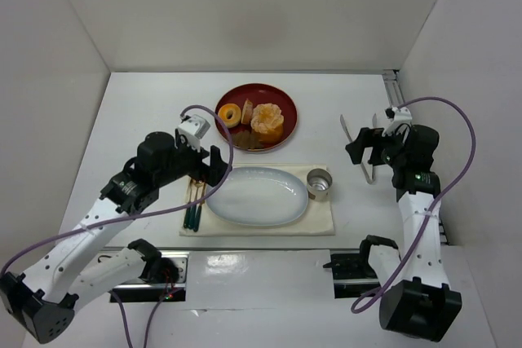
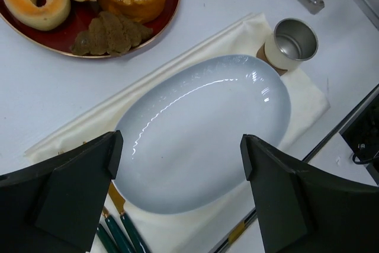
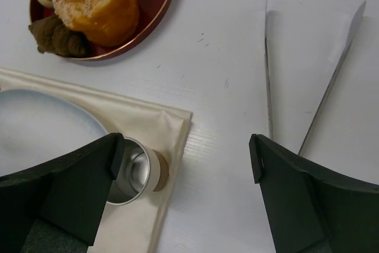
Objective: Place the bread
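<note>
The top camera is fixed high behind the near edge of the table. It looks down and away from well back, so it takes in the whole surface. The left wrist camera sits close above the oval plate, peering down past the left gripper, with the red dish at its upper left. The right wrist camera also hangs low, looking down past the right gripper, between the metal cup and the tongs. All 3 views share the dish, plate and cup.
</note>
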